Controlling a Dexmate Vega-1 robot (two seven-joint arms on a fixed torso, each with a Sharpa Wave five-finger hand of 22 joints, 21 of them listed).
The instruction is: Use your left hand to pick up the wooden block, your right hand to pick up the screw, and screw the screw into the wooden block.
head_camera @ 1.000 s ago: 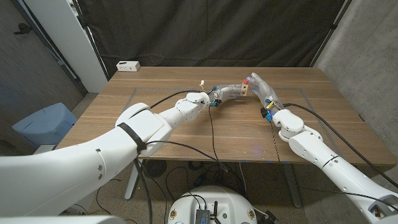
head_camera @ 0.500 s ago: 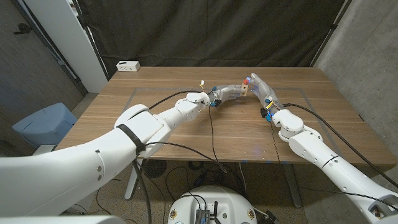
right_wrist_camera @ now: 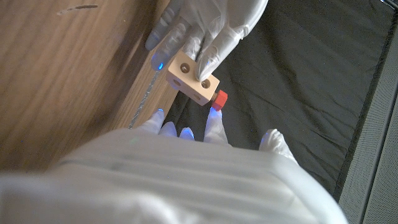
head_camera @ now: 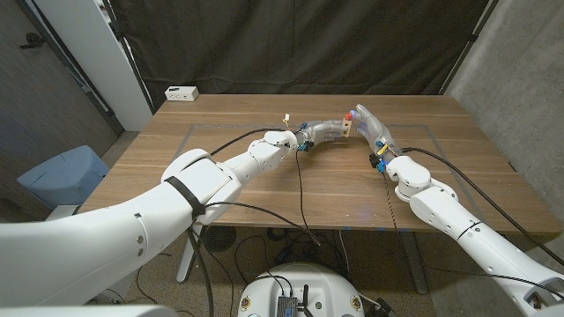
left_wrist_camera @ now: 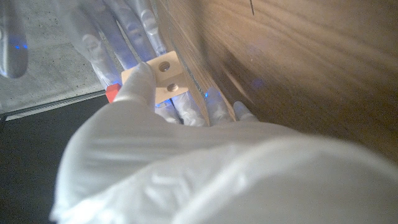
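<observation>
Above the far middle of the table, my left hand holds the pale wooden block by its side. The block has round holes in its faces, and the left hand's thumb and fingertips pinch its sides. The red-headed screw sticks out of one end of the block. My right hand reaches in from the other side, and its fingertips are near the screw's head while the thumb stands apart. In the left wrist view the block sits above my left hand, with the screw beside it.
A white box lies at the table's back left corner. Black cables run along both arms over the wooden table. A blue seat stands on the floor to the left. A dark curtain hangs behind.
</observation>
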